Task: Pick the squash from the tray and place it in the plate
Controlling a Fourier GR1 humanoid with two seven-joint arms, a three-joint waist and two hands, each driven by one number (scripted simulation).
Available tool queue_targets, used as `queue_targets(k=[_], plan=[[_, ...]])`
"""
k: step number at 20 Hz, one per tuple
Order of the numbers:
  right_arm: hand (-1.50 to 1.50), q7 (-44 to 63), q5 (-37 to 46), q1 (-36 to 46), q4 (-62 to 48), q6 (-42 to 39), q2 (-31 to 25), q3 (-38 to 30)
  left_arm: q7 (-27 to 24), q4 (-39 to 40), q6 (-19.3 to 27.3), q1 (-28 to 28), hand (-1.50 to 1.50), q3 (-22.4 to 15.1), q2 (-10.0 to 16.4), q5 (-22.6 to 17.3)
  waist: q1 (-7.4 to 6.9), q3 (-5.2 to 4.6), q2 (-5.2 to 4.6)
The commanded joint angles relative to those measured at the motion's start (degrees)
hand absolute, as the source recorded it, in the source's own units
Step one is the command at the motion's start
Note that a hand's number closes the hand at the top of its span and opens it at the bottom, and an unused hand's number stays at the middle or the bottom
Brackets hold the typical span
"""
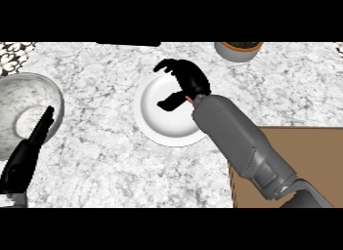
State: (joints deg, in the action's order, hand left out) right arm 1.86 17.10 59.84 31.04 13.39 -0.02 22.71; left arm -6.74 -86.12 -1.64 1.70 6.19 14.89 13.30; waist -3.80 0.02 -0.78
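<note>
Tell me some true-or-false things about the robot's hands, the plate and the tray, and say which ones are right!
1. The right hand is above the white plate. True.
2. The brown tray sits on the left. False: it is at the lower right.
3. The left hand touches the plate. False: it rests at the far left, over the grey bowl, apart from the plate.
4. A pot stands near the counter's far edge. True.

No legible text, labels, brands, numbers or signs on counter (116, 161), plate (163, 129), tray (311, 146).
</note>
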Motion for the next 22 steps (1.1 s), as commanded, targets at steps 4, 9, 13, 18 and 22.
queue_targets(k=[4,9,13,18,22], plan=[[-1.5,-6.0,-9.9,-0.3,2.4,7.2,0.0,-6.2,-1.5,-0.7,-0.8,3.4,0.0,1.0,0.4,-0.7,1.27,0.01,0.37],[-1.5,-6.6,-11.8,2.2,-1.9,10.4,0.0,-14.1,-2.7,3.6,-1.6,0.5,0.0,4.0,2.1,-2.1,2.45,-0.04,0.31],[-1.5,-16.8,-19.2,-4.1,1.5,4.1,-4.2,-21.1,0.8,0.7,-0.5,-0.3,0.0,4.0,1.8,-1.6,3.1,0.06,0.38],[-1.5,-25.9,-23.4,-5.3,-3.7,-9.3,-14.9,-27.1,0.2,-0.6,0.1,1.0,0.0,0.9,-0.7,0.3,2.35,0.07,0.03],[-1.5,-32.6,-23.0,-7.0,-7.6,-15.3,-19.1,-28.3,0.4,-0.8,0.0,1.0,0.0,1.7,-0.6,0.1,2.31,0.05,0.16]])
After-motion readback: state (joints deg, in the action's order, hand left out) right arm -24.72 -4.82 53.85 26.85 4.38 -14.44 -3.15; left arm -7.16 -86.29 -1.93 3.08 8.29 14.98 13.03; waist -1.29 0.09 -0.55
